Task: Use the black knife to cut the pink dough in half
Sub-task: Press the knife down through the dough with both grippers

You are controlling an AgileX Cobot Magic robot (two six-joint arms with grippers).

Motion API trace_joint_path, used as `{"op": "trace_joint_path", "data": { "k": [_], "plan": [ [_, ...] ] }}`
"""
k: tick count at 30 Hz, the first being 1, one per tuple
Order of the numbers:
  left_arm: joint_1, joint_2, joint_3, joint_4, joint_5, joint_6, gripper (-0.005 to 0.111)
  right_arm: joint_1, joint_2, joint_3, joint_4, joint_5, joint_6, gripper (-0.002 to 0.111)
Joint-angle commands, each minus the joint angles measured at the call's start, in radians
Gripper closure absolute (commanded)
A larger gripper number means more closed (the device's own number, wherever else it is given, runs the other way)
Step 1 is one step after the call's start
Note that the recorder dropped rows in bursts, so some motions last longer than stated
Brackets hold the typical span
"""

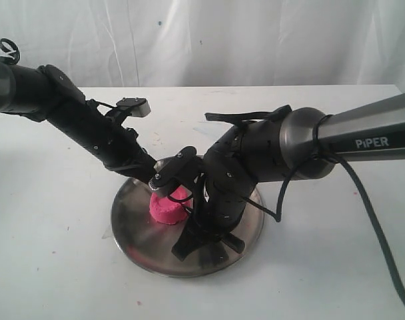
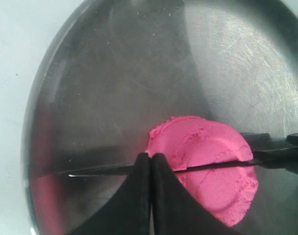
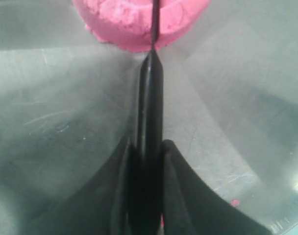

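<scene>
The pink dough (image 1: 166, 209) lies as a round lump on the steel plate (image 1: 132, 233). The black knife (image 2: 100, 170) runs across its top, blade sunk into the pink dough (image 2: 208, 166) along a line through the middle. My right gripper (image 3: 146, 144) is shut on the black knife (image 3: 151, 98) at its handle, the blade entering the pink dough (image 3: 124, 19). My left gripper (image 2: 150, 155) is shut with nothing between its fingers, its tips over the blade at the dough's edge. In the exterior view the left gripper (image 1: 164, 183) sits just above the dough, and the right gripper (image 1: 206, 243) stands low over the plate.
The plate rests on a white table (image 1: 56, 267) with a white curtain behind. A black cable (image 1: 376, 220) trails from the right arm. A small pink crumb (image 3: 234, 201) lies on the plate (image 3: 65, 122) near the right fingers.
</scene>
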State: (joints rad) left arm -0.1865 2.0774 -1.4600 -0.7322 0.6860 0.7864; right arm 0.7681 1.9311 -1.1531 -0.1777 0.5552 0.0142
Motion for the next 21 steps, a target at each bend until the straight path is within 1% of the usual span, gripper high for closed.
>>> {"op": "trace_joint_path", "data": {
  "k": [1, 13, 21],
  "plan": [
    [0.005, -0.012, 0.004, -0.003, 0.019, 0.003, 0.107, -0.002, 0.001, -0.003, 0.005, 0.001, -0.014, 0.108],
    [0.005, 0.040, 0.004, 0.010, -0.029, 0.005, 0.107, -0.002, 0.001, -0.003, 0.005, -0.002, -0.014, 0.108],
    [0.005, 0.063, 0.004, 0.010, -0.030, 0.005, 0.107, -0.002, 0.001, -0.003, 0.005, 0.007, -0.014, 0.108]
  ]
}}
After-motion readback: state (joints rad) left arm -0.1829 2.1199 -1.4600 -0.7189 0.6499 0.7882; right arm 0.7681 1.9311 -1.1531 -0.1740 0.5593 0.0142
